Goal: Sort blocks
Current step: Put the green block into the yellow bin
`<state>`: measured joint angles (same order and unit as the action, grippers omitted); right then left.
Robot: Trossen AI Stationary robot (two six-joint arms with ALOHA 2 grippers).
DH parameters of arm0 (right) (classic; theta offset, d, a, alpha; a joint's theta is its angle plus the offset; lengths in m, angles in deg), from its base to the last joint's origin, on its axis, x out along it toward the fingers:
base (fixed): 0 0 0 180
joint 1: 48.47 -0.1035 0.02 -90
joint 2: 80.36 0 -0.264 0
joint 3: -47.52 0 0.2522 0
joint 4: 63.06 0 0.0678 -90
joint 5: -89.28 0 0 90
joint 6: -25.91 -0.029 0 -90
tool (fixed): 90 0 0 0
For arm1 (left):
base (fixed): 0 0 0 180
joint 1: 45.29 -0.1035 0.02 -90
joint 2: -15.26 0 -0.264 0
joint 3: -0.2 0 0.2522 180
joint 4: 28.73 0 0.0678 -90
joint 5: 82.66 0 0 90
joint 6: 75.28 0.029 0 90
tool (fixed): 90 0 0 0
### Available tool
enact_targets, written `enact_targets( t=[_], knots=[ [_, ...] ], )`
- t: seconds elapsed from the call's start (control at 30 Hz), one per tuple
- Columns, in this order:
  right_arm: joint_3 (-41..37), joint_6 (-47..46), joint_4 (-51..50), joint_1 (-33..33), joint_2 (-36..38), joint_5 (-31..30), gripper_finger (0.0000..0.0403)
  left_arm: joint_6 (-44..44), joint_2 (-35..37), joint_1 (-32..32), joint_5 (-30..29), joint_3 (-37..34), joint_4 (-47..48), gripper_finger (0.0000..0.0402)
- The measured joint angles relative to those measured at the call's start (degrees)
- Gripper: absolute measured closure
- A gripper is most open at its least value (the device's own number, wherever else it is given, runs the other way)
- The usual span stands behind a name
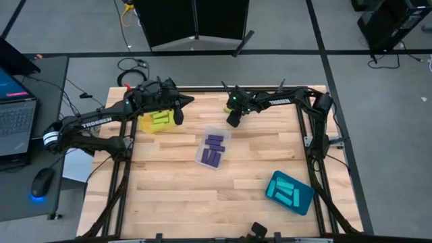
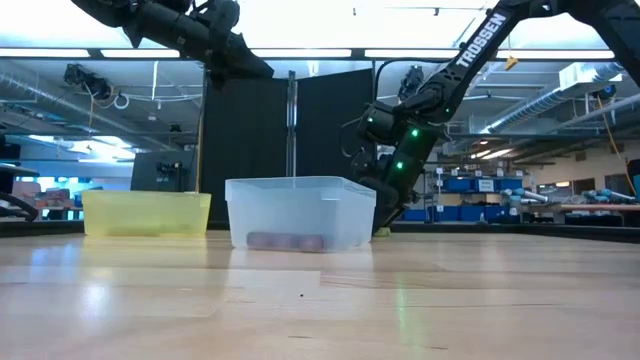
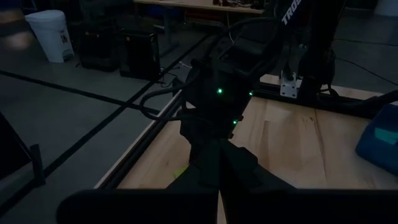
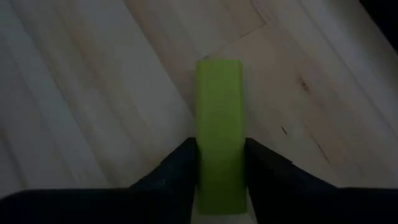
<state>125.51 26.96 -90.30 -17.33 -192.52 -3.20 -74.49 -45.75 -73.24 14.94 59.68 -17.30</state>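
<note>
A lime-green block (image 4: pixel 219 134) is clamped between the fingers (image 4: pixel 174 171) of the right gripper (image 1: pixel 233 119), which is seen just above centre in the high view, over bare table (image 1: pixel 256 162). The left gripper (image 1: pixel 177 108) is held above the yellow tray (image 1: pixel 143 123) at upper left (its fingers are closed). Lime-green blocks (image 1: pixel 160 120) lie in that tray, purple blocks (image 1: pixel 214 150) in the clear tray (image 1: pixel 224 132) at centre, cyan blocks (image 1: pixel 286 191) in the teal tray (image 1: pixel 304 202) at lower right.
</note>
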Motion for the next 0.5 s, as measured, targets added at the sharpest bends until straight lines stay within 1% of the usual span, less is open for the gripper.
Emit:
enact_targets(
  t=[0.07, 0.3, 0.4, 0.5],
  knots=[
    [0.0, 0.01, -0.07, -0.01, 0.0, -0.07, 0.0286, -0.02, 0.0, 0.0, 0.0, -0.01, 0.02, 0.0396],
    [0.0, 0.02, -0.35, 0.06, 0.04, -0.31, 0.0286, -1.21, 0.0, 0.0, -0.01, 0.01, 0.07, 0.0396],
    [0.08, 1.42, -0.44, 0.16, 1.0, -0.56, 0.0286, -2.66, 0.84, 0.0, -0.02, -0.01, 0.8, 0.0396],
    [-0.15, 2.33, 0.61, 0.29, 3.65, -1.26, 0.0286, -2.8, 3.0, 0.0, -0.02, 0.0, 0.77, 0.0396]
  ],
)
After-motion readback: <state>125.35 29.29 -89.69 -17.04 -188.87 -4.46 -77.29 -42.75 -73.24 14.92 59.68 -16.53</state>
